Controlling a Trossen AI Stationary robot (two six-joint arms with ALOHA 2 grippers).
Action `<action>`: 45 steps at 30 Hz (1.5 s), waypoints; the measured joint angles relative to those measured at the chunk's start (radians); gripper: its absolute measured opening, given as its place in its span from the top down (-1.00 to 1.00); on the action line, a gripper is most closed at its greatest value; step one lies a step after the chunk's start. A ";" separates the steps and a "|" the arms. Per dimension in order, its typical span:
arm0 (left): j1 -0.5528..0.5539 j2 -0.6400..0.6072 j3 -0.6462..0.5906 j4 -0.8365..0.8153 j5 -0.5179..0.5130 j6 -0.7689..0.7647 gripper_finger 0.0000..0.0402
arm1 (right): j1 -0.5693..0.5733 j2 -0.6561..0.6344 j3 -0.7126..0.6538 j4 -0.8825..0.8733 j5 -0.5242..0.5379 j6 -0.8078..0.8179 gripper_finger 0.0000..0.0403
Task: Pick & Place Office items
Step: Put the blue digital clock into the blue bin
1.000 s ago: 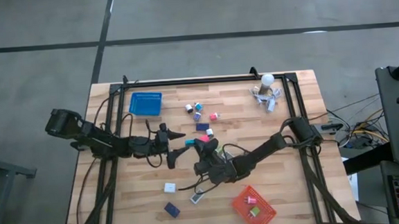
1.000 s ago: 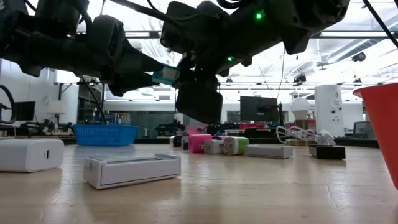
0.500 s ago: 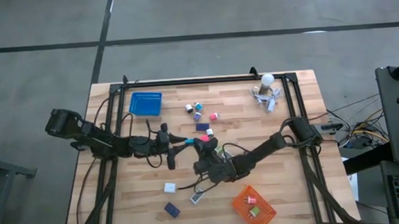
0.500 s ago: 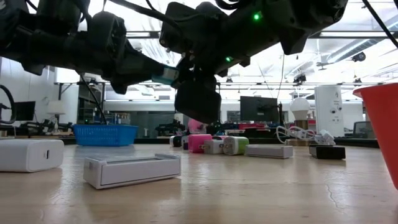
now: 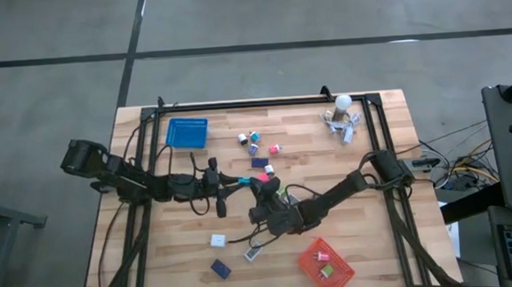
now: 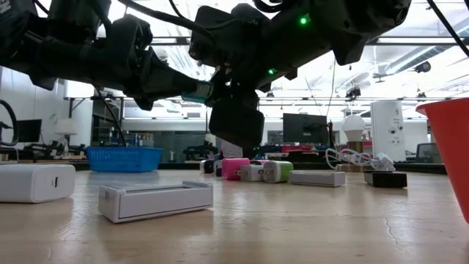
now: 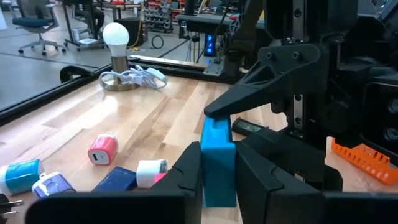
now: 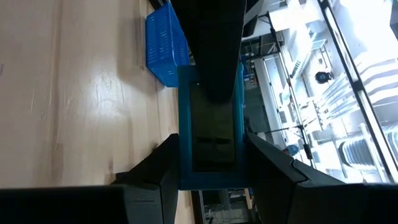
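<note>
A small teal-blue block (image 5: 242,180) hangs above the middle of the table between both grippers. My left gripper (image 5: 230,184) reaches in from the table's left and is shut on it. My right gripper (image 5: 255,190) comes from the right and is shut on the same block. In the low view the block (image 6: 196,92) shows between the two dark arms, well above the wood. Other office items (image 5: 256,145) lie in a loose group on the far middle of the table. My left gripper pinches the block's two broad faces (image 7: 217,180) between its two fingers, at the end nearer the table's left. The fingers come in level from the left. The block is lifted clear of the table. My right gripper pinches the block's two narrow sides (image 8: 183,168) between its two fingers, from the table's right. One left finger (image 8: 211,50) lies over the broad face in front of it. The block stays clear of the table.
A blue basket (image 5: 187,133) stands far left, an orange basket (image 5: 326,266) near right with small items in it. A white ball-topped cluster (image 5: 342,116) sits far right. A white box (image 5: 217,240), a flat pale box (image 5: 252,252) and a dark blue block (image 5: 220,268) lie near the front.
My left gripper has shut its wide-open fingers on the teal block that my right gripper holds up. The block has stayed where it was, clear of the table.
</note>
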 joint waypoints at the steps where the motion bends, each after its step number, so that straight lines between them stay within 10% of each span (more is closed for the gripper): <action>1: 0.000 0.000 0.001 -0.001 0.002 0.001 0.71 | 0.000 0.000 0.000 0.000 0.000 0.000 0.31; 14: -0.001 0.000 -0.001 -0.005 0.012 0.008 0.71 | 0.009 0.000 0.001 0.000 -0.004 -0.020 0.30; 26: -0.002 0.002 0.001 -0.013 0.029 0.019 0.71 | 0.012 -0.002 0.015 0.004 -0.045 -0.003 -0.58; 45: 0.007 -0.084 -0.051 -0.040 -0.079 0.031 0.71 | 0.062 -0.002 -0.017 -0.105 0.053 0.110 -0.56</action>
